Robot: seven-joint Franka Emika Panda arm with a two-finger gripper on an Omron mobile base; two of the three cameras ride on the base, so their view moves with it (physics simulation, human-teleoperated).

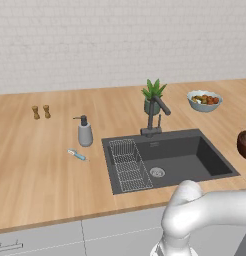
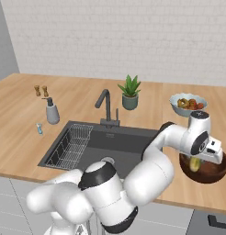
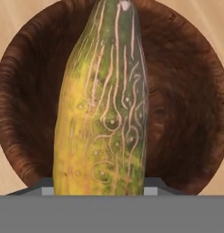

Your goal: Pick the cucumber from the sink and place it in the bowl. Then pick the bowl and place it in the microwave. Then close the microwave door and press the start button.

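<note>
The hand (image 2: 196, 161) sits at the right of the right base view, poised directly above the large round dark brown wooden bowl (image 2: 206, 170), which stands on the pale wooden table (image 2: 23, 105) at the frame's lower right. The stubby yellow-green cucumber (image 3: 102, 113) fills the centre of the hand view, running from the bottom edge to the top, with the bowl's grained interior (image 3: 186, 104) ringed around it. The fingers are closed on the cucumber's near end, judging by how it rises from between them; the tips themselves show on either side of it. In the right base view a small yellow piece (image 2: 194, 163) hangs below the wrist, within the bowl's rim.

The cucumber is held lengthwise, pointing down into the bowl, which appears chosen so that it drops inside the rim on release. Whether its far end touches the bowl floor cannot be told.

The dark grey rectangular sink (image 1: 167, 160) with its wire rack (image 1: 127, 165) lies at centre of the left base view, holding no cucumber. A smaller pale bowl of colourful fruit (image 2: 187, 103) stands just beyond the wooden bowl.

Judgement: the first placement is at the release stage; the microwave steps remain undone
</note>
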